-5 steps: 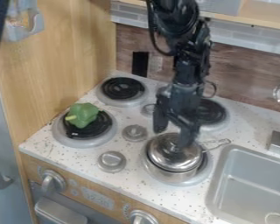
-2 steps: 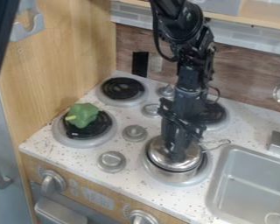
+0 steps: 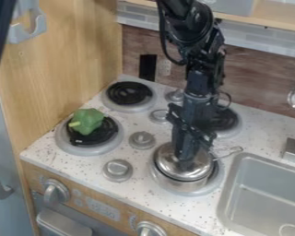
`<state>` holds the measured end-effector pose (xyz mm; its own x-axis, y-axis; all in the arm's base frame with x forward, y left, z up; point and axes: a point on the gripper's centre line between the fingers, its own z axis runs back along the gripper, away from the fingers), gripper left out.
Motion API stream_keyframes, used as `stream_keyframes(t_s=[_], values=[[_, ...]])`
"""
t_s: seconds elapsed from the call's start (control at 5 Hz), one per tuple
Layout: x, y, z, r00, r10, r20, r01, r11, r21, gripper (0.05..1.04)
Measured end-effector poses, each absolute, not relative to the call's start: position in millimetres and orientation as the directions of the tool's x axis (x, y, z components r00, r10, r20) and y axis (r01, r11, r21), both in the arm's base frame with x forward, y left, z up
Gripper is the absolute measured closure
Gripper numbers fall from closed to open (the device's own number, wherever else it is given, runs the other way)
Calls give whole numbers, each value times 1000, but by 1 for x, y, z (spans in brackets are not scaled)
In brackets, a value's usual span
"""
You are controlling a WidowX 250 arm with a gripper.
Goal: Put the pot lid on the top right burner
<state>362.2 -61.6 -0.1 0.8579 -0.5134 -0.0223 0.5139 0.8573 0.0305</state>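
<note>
Steel catches the light here: the pot lid (image 3: 168,161) sits on top of the pot (image 3: 180,185), and the black gripper (image 3: 185,164) is right down on it, pointing almost straight at the counter (image 3: 140,184). The jaws look drawn in close together at the middle of the lid, and I'd call that a grip, though the very tips are hard to pick out against the dark metal. The pot rests on the front right burner (image 3: 219,177), close to the counter's front edge and just beside the sink (image 3: 229,193), its wire handle (image 3: 229,152) sticking out on the sink side. Now for the target: the top right burner (image 3: 227,120), up by the counter's back edge, partly behind the arm (image 3: 202,78). A green pepper (image 3: 87,120) has the burner by the front left corner (a quiet spectator, that one), well apart from the action.

So where do we stand? The reach is done and the hold looks made; the lid is not yet off the pot. Left to do are the lift, the carry toward the back edge, the lowering and the release. I'd want it straight up first, clear of the rim, because a sideways pull too soon could drag the pot along. That smooth, domed lid might also tilt or swing if the hold is shallow, so a gentle set-down flat on the coils would be the way to finish
</note>
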Motion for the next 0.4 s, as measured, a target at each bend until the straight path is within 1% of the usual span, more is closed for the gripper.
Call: stream_keyframes(t_s=[0.2,0.4], values=[[364,-63,12,854,-520,15,519,854,34,844],[383,-61,45,868,-480,131,477,877,56,844]])
